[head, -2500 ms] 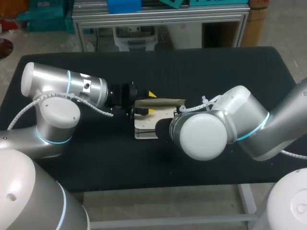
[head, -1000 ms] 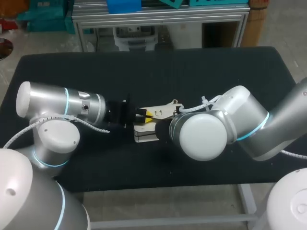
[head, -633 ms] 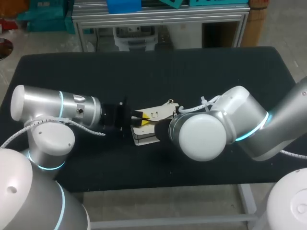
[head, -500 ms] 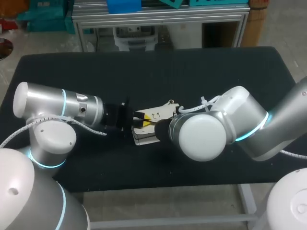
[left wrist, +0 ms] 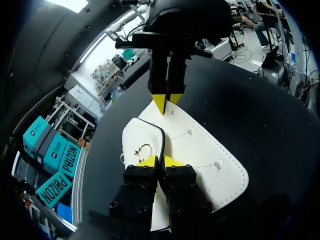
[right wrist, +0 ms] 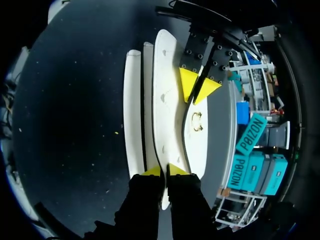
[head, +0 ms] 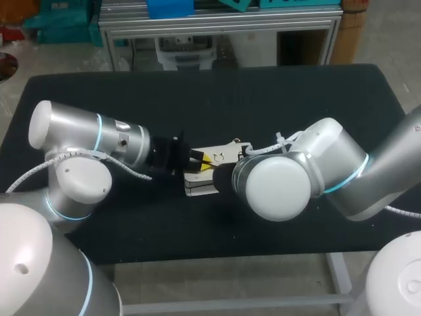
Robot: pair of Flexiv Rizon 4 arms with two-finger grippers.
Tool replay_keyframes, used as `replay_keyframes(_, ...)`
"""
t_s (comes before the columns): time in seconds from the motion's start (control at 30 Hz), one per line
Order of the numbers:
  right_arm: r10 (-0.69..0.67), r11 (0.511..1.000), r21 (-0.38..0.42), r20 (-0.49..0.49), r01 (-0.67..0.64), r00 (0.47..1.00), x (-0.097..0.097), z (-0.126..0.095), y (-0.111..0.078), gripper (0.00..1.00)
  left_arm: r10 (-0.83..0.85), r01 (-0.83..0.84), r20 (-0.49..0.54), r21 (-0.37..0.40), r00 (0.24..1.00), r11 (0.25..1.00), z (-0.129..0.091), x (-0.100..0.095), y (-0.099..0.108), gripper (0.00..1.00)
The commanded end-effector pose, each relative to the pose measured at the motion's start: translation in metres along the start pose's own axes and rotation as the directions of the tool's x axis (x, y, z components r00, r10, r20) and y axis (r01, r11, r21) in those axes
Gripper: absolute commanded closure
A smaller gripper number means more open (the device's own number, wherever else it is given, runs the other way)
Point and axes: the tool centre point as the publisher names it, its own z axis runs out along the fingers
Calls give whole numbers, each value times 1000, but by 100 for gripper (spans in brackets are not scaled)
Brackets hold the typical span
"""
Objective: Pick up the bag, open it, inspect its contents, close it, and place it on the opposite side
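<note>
A white bag with a black-trimmed flap and a gold ring clasp lies at the table's middle. My left gripper comes in slanting down from the left and is shut on the flap's edge, which the left wrist view shows pinched between its tips. In the right wrist view, my right gripper is shut on the bag's opposite edge, facing the left gripper. The head view hides the right gripper under its own arm. The flap lies low over the bag, so its inside is hidden.
The black table stretches bare around the bag on all sides. Both arms lie low over the table, meeting at the bag in the middle.
The flap, raised earlier with the tan inside showing, has come down over the bag. My left gripper drew a little left with the flap, then came back right. The right arm stayed still.
</note>
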Motion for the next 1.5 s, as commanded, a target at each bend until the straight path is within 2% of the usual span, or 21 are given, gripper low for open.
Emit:
replay_keyframes(0.03, 3, 1000, -12, 326, 1, 946, 4, 2, -2, 100, -9, 9, -16, -3, 1000, 1000, -7, 2, 10, 100)
replay_keyframes(0.17, 3, 1000, -12, 326, 1, 946, 4, 2, -2, 100, -13, 13, -22, 3, 1000, 1000, -5, 0, 11, 100)
replay_keyframes(0.37, 3, 1000, -12, 326, 1, 946, 4, 2, -2, 100, 14, -12, -49, 34, 999, 999, 12, -3, 1, 100)
replay_keyframes(0.5, 3, 1000, -12, 326, 1, 946, 4, 2, -2, 100, 25, -23, -78, 27, 997, 999, 22, -4, 0, 100)
replay_keyframes(0.9, 3, 1000, -12, 326, 1, 946, 4, 2, -2, 100, -34, 33, -77, -18, 996, 999, -9, 3, 25, 100)
replay_keyframes(1.03, 3, 1000, -12, 326, 1, 946, 4, 2, -2, 100, -51, 51, -67, -5, 996, 999, -15, 3, 27, 100)
replay_keyframes(1.2, 3, 1000, -12, 326, 1, 946, 4, 2, -2, 100, -39, 41, -78, 22, 996, 999, -3, 3, 17, 100)
replay_keyframes(1.5, 3, 1000, -12, 326, 1, 946, 4, 2, -2, 100, -35, 37, -80, 16, 996, 999, 24, 0, 6, 100)
